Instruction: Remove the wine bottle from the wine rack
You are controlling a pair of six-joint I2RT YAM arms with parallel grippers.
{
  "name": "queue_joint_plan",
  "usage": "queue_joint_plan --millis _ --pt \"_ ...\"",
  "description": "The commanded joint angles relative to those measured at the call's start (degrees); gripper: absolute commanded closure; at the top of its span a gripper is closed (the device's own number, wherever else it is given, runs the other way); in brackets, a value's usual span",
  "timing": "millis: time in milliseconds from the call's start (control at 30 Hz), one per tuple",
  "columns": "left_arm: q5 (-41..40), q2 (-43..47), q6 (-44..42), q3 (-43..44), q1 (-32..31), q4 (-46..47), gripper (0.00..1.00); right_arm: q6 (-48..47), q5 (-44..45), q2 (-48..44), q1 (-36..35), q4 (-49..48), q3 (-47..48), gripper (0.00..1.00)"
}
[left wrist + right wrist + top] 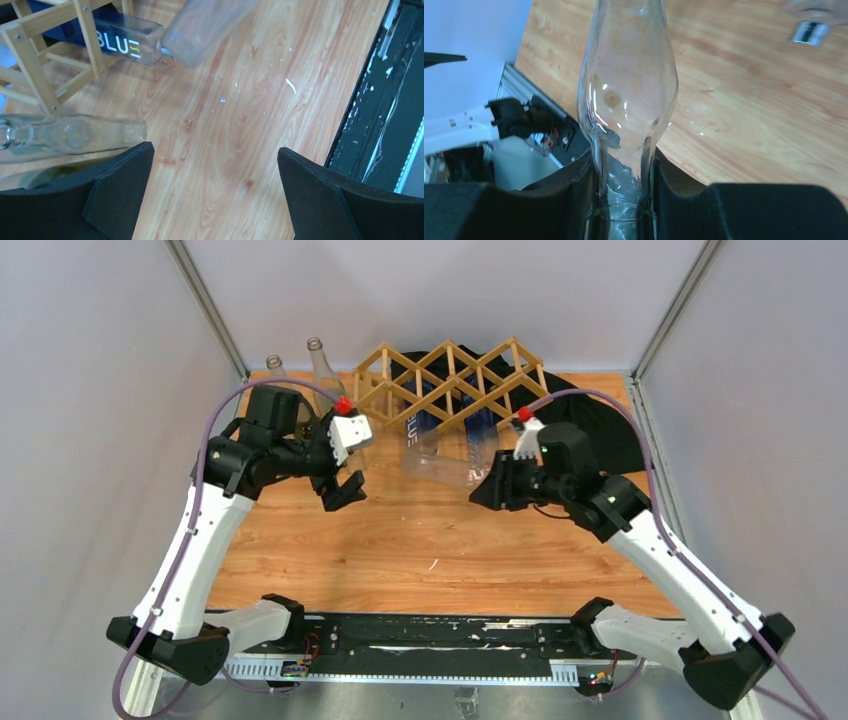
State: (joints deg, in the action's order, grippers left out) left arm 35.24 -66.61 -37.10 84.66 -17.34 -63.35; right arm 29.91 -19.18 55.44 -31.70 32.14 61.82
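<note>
The light wooden lattice wine rack [450, 380] stands at the back of the table; its corner shows in the left wrist view [35, 60]. My right gripper [487, 485] is shut on the neck of a clear glass wine bottle [440, 455] and holds it level in front of the rack, outside the cells. In the right wrist view the fingers [579, 200] clamp the bottle's neck [624, 100]. A second bottle labelled BLUE [415, 425] lies in a lower cell [125, 40]. My left gripper [345, 490] hangs open and empty left of the held bottle [215, 150].
Two clear bottles [275, 368] [318, 358] stand upright at the back left; one shows beside my left finger [65, 135]. A black cloth [600, 430] lies behind and right of the rack. A black rail [420, 635] runs along the near edge.
</note>
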Motion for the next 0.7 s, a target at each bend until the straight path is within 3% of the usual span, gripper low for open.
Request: queue_joint_plan --millis 0,267,667 --pt "-5.4 3.0 -4.4 -3.0 -3.7 -2.1 0.0 0.3 3.2 4.7 -9.7 -3.3 5.9 1.0" --pt "-7.5 5.3 -4.9 -8.4 -6.2 -2.1 0.0 0.2 -0.7 17.2 -20.3 -4.2 15.6 1.0" --pt "-7.5 9.3 -11.2 -14.3 -6.6 -3.6 0.0 2.1 -9.2 26.2 -24.4 -6.2 23.3 1.0"
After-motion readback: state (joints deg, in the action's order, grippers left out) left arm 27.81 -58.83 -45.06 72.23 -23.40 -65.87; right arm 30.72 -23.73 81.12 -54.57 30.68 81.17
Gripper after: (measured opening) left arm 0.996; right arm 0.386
